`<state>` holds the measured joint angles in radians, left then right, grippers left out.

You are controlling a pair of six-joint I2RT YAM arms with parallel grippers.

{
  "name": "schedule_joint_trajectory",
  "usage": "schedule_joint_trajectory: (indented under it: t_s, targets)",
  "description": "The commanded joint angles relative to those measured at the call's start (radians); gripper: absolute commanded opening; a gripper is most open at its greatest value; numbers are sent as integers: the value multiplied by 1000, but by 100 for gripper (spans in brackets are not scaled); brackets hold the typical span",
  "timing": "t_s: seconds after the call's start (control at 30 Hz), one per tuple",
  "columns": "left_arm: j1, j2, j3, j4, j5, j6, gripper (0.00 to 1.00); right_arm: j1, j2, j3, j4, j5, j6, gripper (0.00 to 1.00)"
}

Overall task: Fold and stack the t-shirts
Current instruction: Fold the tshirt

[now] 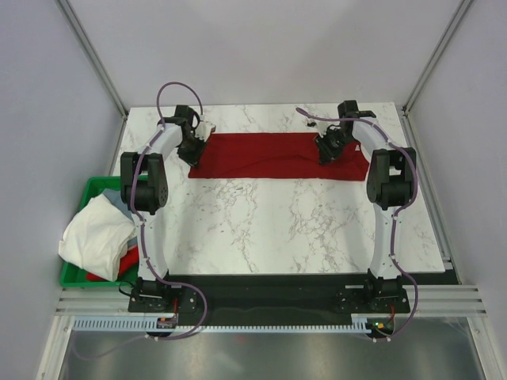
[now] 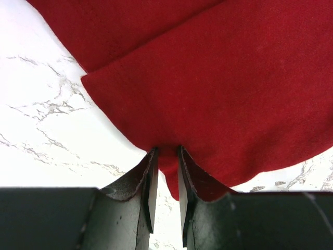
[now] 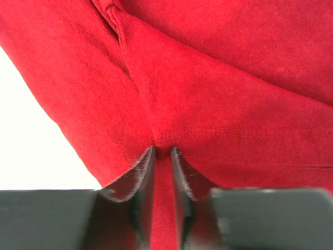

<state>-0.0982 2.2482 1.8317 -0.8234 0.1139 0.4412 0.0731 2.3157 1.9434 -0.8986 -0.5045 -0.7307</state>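
The dark red t-shirt (image 1: 265, 156) is laid flat as a long folded strip across the far side of the table (image 1: 277, 229). A white t-shirt (image 1: 95, 233) is bunched up in the green bin (image 1: 93, 184), with a red t-shirt (image 1: 97, 276) tucked under it.

My two white arms (image 1: 152, 237) carry black joint housings (image 1: 144, 184), looping purple cables (image 1: 159, 96), and dark, scuffed wedge-shaped jaws.

No text, label or number is readable on the dark red t-shirt (image 1: 261, 156) or elsewhere
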Motion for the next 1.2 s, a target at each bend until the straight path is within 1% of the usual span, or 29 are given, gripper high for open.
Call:
schedule_joint_trajectory:
  t_s: [0.0, 0.03, 0.1, 0.13, 0.2, 0.4, 0.5, 0.53, 0.57, 0.6, 0.67, 0.7, 0.8, 0.87, 0.9, 0.97, 1.0, 1.03, 1.1, 1.13, 1.17]
  targets:
    - [-11, -7, 17, 15, -13, -19, 29, 11, -15, 17, -2, -40, -3, 24]
    - [-11, -9, 17, 17, -16, -18, 29, 13, -13, 23, 0, -40, 2, 20]
    - [-12, -12, 15, 17, -17, -18, 29, 13, -16, 34, 12, -35, 10, 17]
    - [-14, -12, 14, 17, -20, -16, 29, 14, -19, 38, 12, -31, 11, 14]
    - [-14, -16, 12, 20, -23, -16, 29, 14, -29, 55, 26, -11, 14, 12]
    - [-14, -36, 11, 23, -26, -18, 29, 17, -59, 130, 101, 7, 60, 9]
    - [-14, -61, 17, 24, -22, -21, 28, 33, -18, 212, 144, 15, 94, 10]
    - [-14, -82, 17, 26, -20, -18, 29, 48, 0, 239, 162, 26, 102, 11]
    - [-17, -93, 17, 29, -22, -13, 29, 59, 23, 305, 171, 30, 111, 13]
    - [-17, -104, 17, 29, -19, -10, 30, 66, 71, 339, 178, 35, 120, 18]
    - [-20, -140, 12, 29, -16, 5, 31, 100, 109, 400, 211, 75, 140, 26]
    - [-20, -156, 0, 30, -14, 13, 31, 109, 108, 402, 228, 98, 149, 37]
    - [-20, -217, -34, 30, -14, 45, 32, 123, 71, 393, 267, 141, 185, 44]
    - [-18, -269, -63, 32, 1, 82, 34, 122, 6, 346, 282, 170, 198, 45]
    - [-18, -288, -98, 36, 19, 97, 35, 120, -18, 324, 285, 176, 197, 48]
    - [-20, -349, -149, 46, 52, 183, 37, 110, -86, 258, 287, 181, 200, 48]
    - [-20, -369, -210, 49, 76, 229, 38, 103, -107, 235, 287, 170, 201, 48]
    - [-20, -381, -244, 56, 82, 322, 39, 96, -130, 211, 277, 166, 203, 48]
    - [-20, -409, -335, 67, 81, 420, 40, 93, -194, 132, 268, 159, 198, 48]
    - [-18, -411, -363, 85, 76, 498, 40, 94, -214, 103, 262, 158, 194, 48]
    - [-18, -407, -396, 93, 72, 528, 40, 94, -257, 44, 263, 155, 189, 48]
